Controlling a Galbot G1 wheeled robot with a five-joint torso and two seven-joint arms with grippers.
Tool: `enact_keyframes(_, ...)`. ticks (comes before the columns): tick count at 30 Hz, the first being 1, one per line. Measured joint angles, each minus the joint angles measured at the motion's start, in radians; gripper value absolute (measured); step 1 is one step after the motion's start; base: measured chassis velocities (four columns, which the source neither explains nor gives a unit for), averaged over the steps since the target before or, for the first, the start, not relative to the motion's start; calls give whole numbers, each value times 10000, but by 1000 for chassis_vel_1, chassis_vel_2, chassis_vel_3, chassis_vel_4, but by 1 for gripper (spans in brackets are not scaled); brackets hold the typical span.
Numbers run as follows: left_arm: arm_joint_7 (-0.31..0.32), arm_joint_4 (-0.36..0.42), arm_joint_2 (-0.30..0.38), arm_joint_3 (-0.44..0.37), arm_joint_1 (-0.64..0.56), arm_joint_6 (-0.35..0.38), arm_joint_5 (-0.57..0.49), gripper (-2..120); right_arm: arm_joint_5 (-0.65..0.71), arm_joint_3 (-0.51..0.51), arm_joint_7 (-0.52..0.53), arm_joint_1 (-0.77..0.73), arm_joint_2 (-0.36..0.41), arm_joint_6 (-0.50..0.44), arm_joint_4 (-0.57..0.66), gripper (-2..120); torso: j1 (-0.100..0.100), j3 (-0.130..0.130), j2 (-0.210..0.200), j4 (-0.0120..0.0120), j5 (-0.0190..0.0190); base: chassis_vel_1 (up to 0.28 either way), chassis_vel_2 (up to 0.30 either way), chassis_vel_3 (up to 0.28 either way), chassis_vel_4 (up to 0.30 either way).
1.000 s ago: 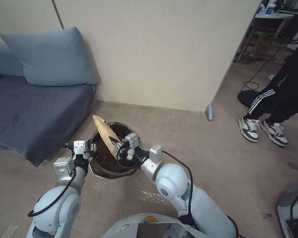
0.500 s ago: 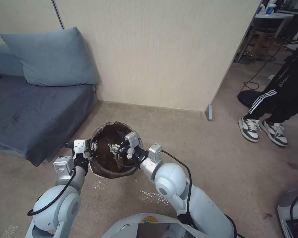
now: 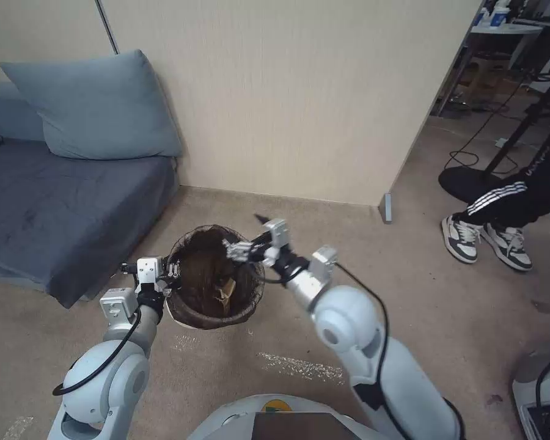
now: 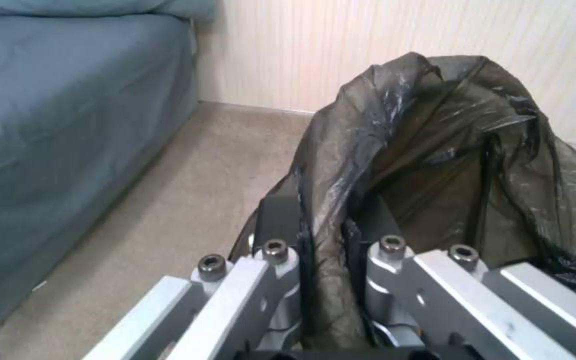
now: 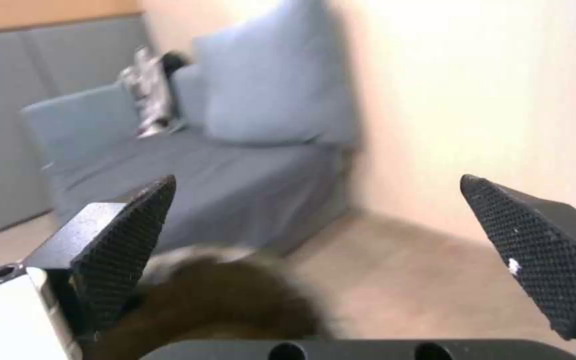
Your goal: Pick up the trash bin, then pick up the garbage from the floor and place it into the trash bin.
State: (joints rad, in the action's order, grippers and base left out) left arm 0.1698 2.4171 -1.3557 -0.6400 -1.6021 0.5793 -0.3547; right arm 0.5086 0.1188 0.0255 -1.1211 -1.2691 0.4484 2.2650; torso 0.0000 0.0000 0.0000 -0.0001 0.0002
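The trash bin [image 3: 192, 318], a small white bucket with a dark bag [image 4: 448, 150] folded over its rim, sits in front of me over the carpet. My left gripper [image 3: 168, 271] is shut on its near-left rim, with the bag pinched between both fingers [image 4: 281, 215]. A piece of garbage, a brown paper wrapper [image 3: 227, 292], lies inside the bin. My right gripper [image 3: 246, 234] hovers just above the bin's far-right rim, open and holding nothing. Its wide-spread pads [image 5: 128, 240] frame the blurred dark bin [image 5: 215, 305] below.
A blue sofa [image 3: 55, 201] with a cushion [image 3: 95, 107] stands close on the left. A beige wall [image 3: 299, 98] ends at a corner [image 3: 385, 208]. A person's legs and sneakers [image 3: 486, 235] are at the right, with cables behind. Bare carpet [image 3: 360, 244] lies between.
A second ago my right gripper held the brown wrapper above the bin. The wrapper dropped inside, and the gripper has opened and risen toward the far right. The left gripper has stayed put.
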Motion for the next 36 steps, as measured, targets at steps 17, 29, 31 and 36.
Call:
enact_keyframes(17,-46,-10,-77,-285,-138,-142,902,7,-2263,3728,211,-4132,-577,-3824,-57,100,0,0,0,0,-1,0,0,0,0)
enact_keyframes(29,-348,-126,-81,-457,-209,-523,1802,7,-4101,4170,203,-6007,-1612,-5683,-343,100,0,0,0,-1,-3,0,0,0,0)
enact_keyframes(31,-455,-126,-66,-492,-242,-539,1850,7,-4115,4234,203,-6120,-1658,-5744,-350,100,0,0,0,0,-3,0,0,0,0)
enact_keyframes(36,-731,-87,-48,-535,-338,-532,1948,7,-4117,4316,201,-6163,-1701,-5762,-348,100,0,0,0,0,-3,0,0,0,0)
